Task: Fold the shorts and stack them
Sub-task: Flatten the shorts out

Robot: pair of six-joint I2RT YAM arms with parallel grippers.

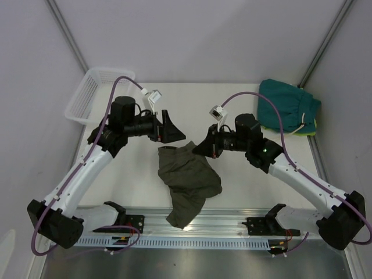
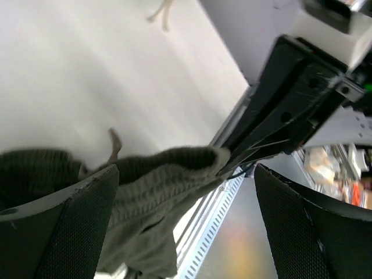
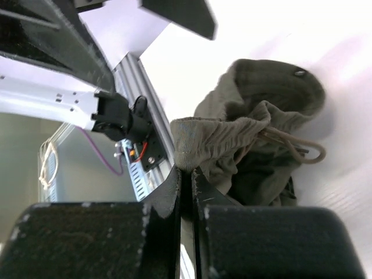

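The olive-green shorts [image 1: 187,180] hang crumpled from my right gripper over the table's middle, one leg hanging over the front rail. My right gripper [image 1: 201,148] is shut on a corner of their waistband [image 3: 200,136], lifting it; the drawstring [image 3: 296,145] dangles beside it. My left gripper [image 1: 173,132] is open just left of that corner. In the left wrist view its fingers [image 2: 64,226] stand wide apart with the ribbed waistband [image 2: 157,180] between them, closer to the left finger. The folded teal shorts [image 1: 289,104] with a white drawstring lie at the back right.
A white plastic basket [image 1: 99,93] stands at the back left corner. The slotted metal rail [image 1: 192,232] runs along the front edge. Grey walls close in both sides. The right arm's black body [image 2: 290,104] is close in front of my left gripper.
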